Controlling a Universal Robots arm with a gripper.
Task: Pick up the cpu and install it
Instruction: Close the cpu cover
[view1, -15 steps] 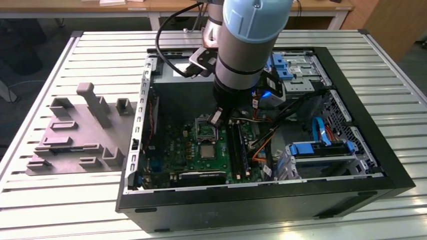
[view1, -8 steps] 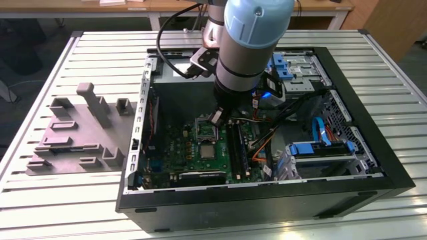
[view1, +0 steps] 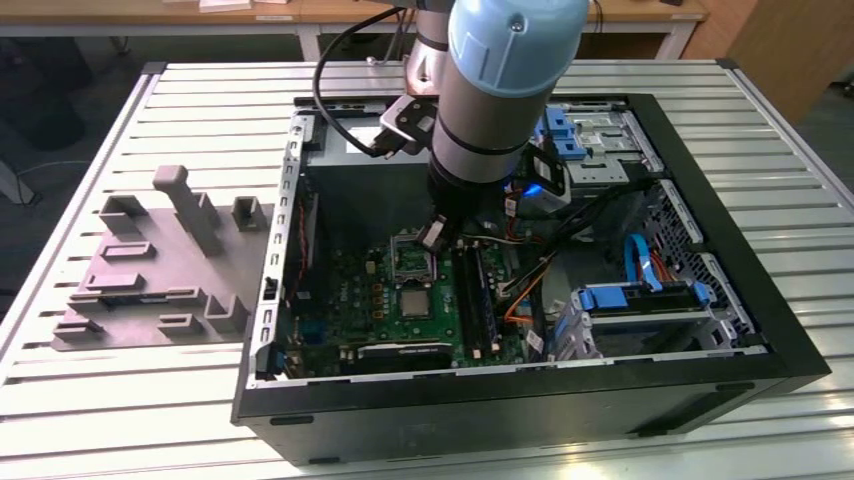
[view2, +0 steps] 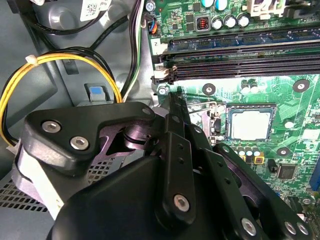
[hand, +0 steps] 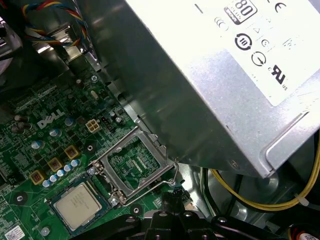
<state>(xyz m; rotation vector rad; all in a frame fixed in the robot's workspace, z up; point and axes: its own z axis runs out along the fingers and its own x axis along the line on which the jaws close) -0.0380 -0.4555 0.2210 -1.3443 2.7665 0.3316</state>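
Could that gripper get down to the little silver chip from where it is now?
Probably yes. The cpu lies face up on the motherboard, with nothing over it, and the gripper hangs close beside it. The hinged socket frame stands open off to one side.

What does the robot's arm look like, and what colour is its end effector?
The arm is a thick silver-grey tube with a pale blue cap on its joint. A black cable loops beside it. The end effector is black, built from jointed links with shiny silver bolts, narrowing toward its tip above the green motherboard.
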